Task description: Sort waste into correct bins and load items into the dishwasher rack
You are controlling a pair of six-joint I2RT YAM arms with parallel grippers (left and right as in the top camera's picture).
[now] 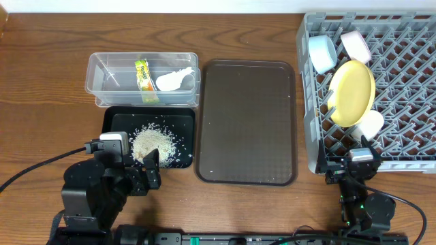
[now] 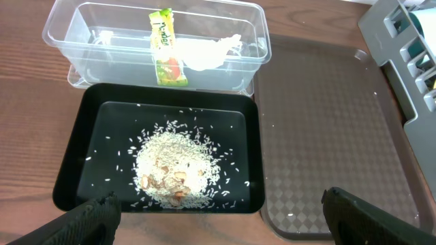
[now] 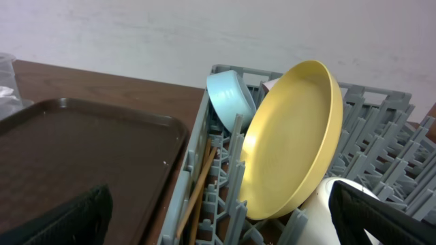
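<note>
Snack wrapper [image 1: 144, 80] in clear tub [image 1: 95, 68], long axis near-to-far. Rice [image 1: 153, 144] heaped in black tray [image 1: 116, 126]. Yellow plate [image 1: 352, 92] on edge, leaning, in rack [image 1: 409, 82]. Left arm [image 1: 88, 197] low at tray's near edge, jaws wide apart. Right arm [image 1: 368, 207] at rack's near wall, jaws apart.

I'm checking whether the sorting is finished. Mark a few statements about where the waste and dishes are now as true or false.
1. The rice lies in the black tray. True.
2. The snack wrapper lies in the black tray too. False: it is in the clear tub.
3. The yellow plate stands on edge in the rack. True.
4. The light blue bowl sits in the clear tub. False: it is in the rack, next to the yellow plate.
</note>
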